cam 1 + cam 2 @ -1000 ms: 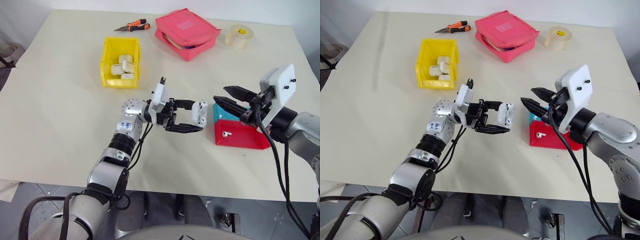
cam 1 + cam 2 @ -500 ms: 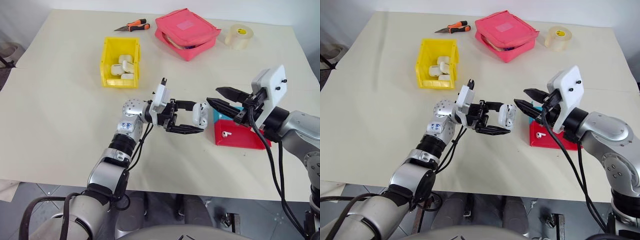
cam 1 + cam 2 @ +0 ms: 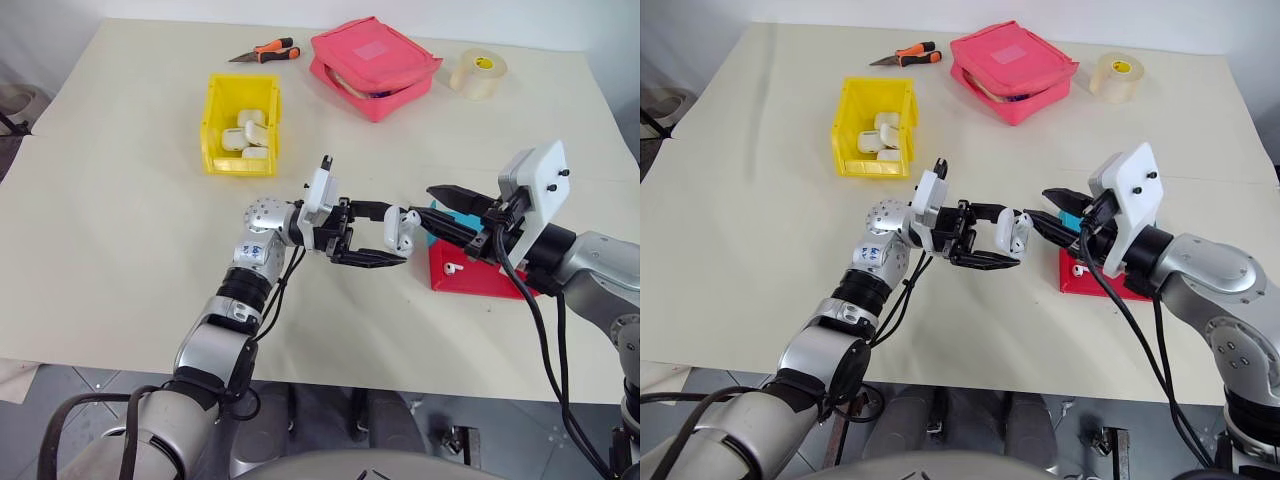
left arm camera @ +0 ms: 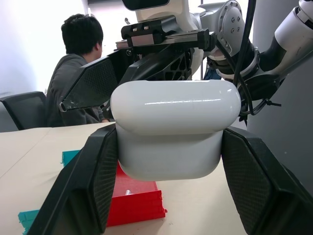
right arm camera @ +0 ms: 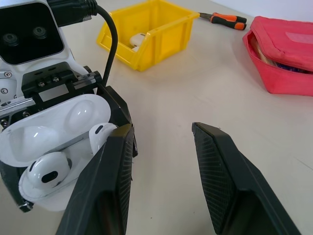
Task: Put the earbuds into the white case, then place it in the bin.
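left end effector (image 3: 392,236) clamping white case (image 3: 400,228), right end effector (image 3: 425,212) parted beside it

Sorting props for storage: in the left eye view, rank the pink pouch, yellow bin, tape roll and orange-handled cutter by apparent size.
1. pink pouch
2. yellow bin
3. orange-handled cutter and tape roll: look alike, unranked.

A pink zip pouch (image 3: 374,66), a tape roll (image 3: 478,72) and orange-handled pliers (image 3: 266,51) were seen at the tabletop's (image 3: 120,220) far edge.
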### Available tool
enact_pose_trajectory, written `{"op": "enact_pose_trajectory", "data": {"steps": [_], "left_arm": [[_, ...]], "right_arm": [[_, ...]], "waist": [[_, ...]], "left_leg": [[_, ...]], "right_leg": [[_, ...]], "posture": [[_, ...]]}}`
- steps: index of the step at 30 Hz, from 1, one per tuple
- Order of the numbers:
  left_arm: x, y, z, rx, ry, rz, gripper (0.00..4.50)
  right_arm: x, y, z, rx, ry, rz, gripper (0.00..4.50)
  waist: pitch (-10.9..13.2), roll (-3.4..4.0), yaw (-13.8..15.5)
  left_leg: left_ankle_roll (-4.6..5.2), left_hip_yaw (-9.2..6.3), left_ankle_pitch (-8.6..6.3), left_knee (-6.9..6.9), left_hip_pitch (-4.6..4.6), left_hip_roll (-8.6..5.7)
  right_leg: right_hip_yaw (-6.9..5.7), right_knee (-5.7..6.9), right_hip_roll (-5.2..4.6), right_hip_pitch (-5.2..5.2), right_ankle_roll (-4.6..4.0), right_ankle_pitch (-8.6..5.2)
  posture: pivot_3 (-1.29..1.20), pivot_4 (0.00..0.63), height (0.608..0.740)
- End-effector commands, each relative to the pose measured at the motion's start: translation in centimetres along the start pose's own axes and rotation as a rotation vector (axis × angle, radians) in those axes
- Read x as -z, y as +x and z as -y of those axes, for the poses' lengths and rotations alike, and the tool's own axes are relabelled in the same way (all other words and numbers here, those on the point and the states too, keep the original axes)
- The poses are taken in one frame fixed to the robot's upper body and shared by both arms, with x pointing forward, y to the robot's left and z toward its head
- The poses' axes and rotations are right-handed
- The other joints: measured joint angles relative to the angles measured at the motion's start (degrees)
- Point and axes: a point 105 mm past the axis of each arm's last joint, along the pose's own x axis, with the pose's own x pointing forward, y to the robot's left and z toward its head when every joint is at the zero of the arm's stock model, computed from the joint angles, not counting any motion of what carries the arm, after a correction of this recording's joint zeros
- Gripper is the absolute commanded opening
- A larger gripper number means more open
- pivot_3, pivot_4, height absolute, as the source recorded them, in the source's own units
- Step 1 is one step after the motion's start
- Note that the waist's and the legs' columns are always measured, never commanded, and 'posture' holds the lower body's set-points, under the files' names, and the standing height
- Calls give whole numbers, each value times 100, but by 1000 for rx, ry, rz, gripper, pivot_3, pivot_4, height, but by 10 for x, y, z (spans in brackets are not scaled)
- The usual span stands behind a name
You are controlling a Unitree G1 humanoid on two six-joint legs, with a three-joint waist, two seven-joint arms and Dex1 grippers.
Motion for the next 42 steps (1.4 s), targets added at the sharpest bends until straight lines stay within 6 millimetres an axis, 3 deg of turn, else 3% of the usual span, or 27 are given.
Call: {"op": "enact_pose_trajectory", "data": {"steps": [1,11,23,32,42], "left_arm": [[-8,5,1,43,36,18,2788],[-7,8,2,54,33,26,2788],[-7,8,8,74,29,34,2788],[-4,6,11,70,24,23,2788],[15,1,2,95,56,-246,2788]], "right_arm": [[-13,-3,-11,-29,-34,42,1997],[-14,2,-18,-38,-22,55,1997],[-9,-5,2,46,-53,28,1997],[-25,-9,11,73,-105,58,1997],[-39,-5,-12,11,-127,72,1997]], "waist": [[0,0,-1],[0,0,0],[0,0,-1],[0,0,1],[0,0,-2]], "left_leg": [[0,0,0,0,0,0],[0,0,0,0,0,0],[0,0,0,0,0,0],[0,0,0,0,0,0],[0,0,0,0,0,0]], "right_leg": [[0,0,0,0,0,0],[0,0,-1,0,0,0],[0,0,0,0,0,0],[0,0,0,0,0,0],[0,0,1,-1,0,0]], "posture": [[0,150,740],[0,150,740],[0,150,740],[0,150,740],[0,150,740]]}}
